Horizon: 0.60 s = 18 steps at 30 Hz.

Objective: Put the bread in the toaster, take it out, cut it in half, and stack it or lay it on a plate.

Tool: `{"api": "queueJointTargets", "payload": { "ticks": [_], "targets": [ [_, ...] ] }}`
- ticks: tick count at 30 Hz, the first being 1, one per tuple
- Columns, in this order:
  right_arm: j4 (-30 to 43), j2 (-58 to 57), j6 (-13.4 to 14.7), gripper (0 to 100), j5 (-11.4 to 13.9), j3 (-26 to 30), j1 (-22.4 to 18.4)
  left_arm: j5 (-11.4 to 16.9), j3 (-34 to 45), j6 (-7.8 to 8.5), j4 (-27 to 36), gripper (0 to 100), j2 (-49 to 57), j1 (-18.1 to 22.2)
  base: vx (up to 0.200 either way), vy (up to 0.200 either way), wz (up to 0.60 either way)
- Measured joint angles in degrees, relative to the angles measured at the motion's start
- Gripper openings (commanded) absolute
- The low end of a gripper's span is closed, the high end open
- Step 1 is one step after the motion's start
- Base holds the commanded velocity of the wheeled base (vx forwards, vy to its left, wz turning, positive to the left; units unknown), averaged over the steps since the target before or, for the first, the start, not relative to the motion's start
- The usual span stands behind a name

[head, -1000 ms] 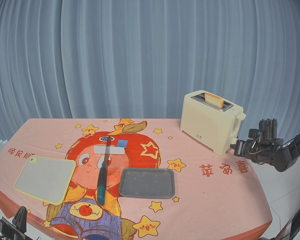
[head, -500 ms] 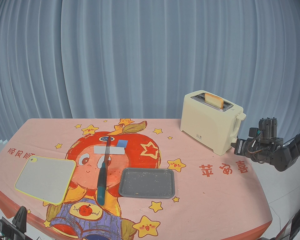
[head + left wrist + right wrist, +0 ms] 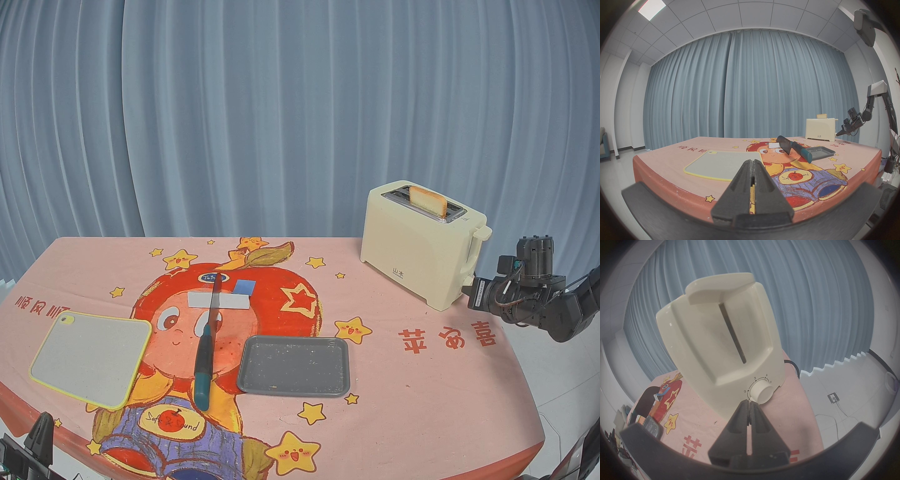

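**A:** How are your jaws standing?

**B:** My right gripper (image 3: 749,402) is pressing its jaws together, with the tip just short of the dial (image 3: 761,392) on the end of the toaster (image 3: 718,343).

**A:** And the bread?

**B:** The bread (image 3: 427,200) is standing on edge in the slot, above and beyond that tip. Its long axis is running mostly across my view, slanting from back left to front right.

**A:** Room?

**B:** My right arm is lying roughly level off the side edge of the table (image 3: 437,375), over open floor. My left gripper (image 3: 752,162), jaws also together, is hanging low before the near edge.
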<state>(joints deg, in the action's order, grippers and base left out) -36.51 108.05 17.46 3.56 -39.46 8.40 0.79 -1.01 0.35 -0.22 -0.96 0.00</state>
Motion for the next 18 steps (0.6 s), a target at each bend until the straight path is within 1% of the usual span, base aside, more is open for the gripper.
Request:
{"api": "queueJointTargets", "payload": {
  "ticks": [18],
  "targets": [
    [-0.05, -0.50, 0.02, 0, -0.15, -0.37, 0.15, 0.00, 0.00, 0.00, -0.02, 0, 0.00, 0.00, 0.000, 0.000, 0.00]
  ]
}}
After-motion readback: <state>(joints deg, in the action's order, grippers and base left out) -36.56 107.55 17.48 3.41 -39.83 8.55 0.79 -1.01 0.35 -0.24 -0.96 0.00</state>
